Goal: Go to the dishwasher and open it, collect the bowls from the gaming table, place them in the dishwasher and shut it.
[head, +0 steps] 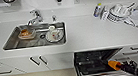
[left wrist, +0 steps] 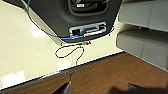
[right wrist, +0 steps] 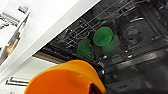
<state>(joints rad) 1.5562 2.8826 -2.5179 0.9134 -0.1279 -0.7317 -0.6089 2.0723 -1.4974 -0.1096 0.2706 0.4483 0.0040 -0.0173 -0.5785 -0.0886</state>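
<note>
The dishwasher (head: 95, 63) stands open under the white counter at the lower right, its dark racks showing. My right gripper (head: 123, 66) reaches in from the right, shut on the small orange bowl (head: 114, 64), which hangs over the open door. In the right wrist view the orange bowl (right wrist: 65, 78) is large and close, above the dishwasher rack (right wrist: 135, 30). The lime-green bowl (right wrist: 103, 36) stands on edge in that rack, with another green patch beside it. The gaming table is out of view.
A steel sink (head: 12, 43) with dishes in it is set in the counter (head: 84, 34). A dish rack (head: 118, 12) and a bottle (head: 97, 10) stand at the back right. White cabinet doors (head: 37, 62) sit left of the dishwasher. The left wrist view looks down on pale floor (left wrist: 22, 50), wood flooring (left wrist: 112, 75) and grey cushions (left wrist: 145, 30).
</note>
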